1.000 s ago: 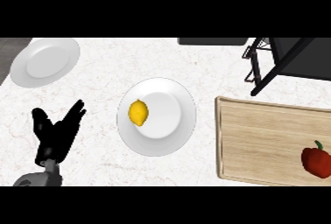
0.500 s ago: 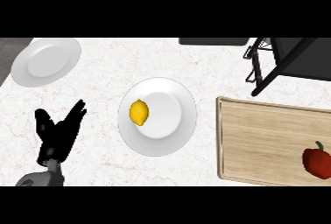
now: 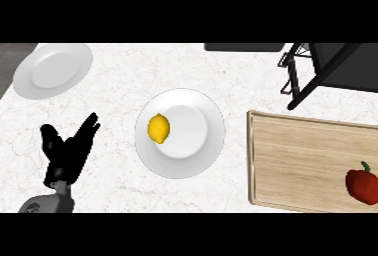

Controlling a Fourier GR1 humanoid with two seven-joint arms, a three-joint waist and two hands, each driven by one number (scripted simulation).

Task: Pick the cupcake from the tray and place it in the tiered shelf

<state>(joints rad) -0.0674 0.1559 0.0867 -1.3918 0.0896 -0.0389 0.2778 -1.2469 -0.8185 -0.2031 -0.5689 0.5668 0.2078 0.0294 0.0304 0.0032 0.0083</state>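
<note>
No cupcake shows in the head view. A wooden tray (image 3: 295, 165) lies at the right and carries a red bell pepper (image 3: 363, 184) near its right edge. The black tiered shelf (image 3: 328, 67) stands at the top right, cut off by the view's edge. My left hand (image 3: 68, 155) rests open at the lower left, fingers up, holding nothing, well apart from the tray. My right hand is out of view.
A white plate (image 3: 199, 135) in the middle holds a yellow lemon (image 3: 159, 128). Another white plate (image 3: 52, 70), bare, sits at the top left near the counter's edge. A dark flat object (image 3: 244, 47) lies at the top centre.
</note>
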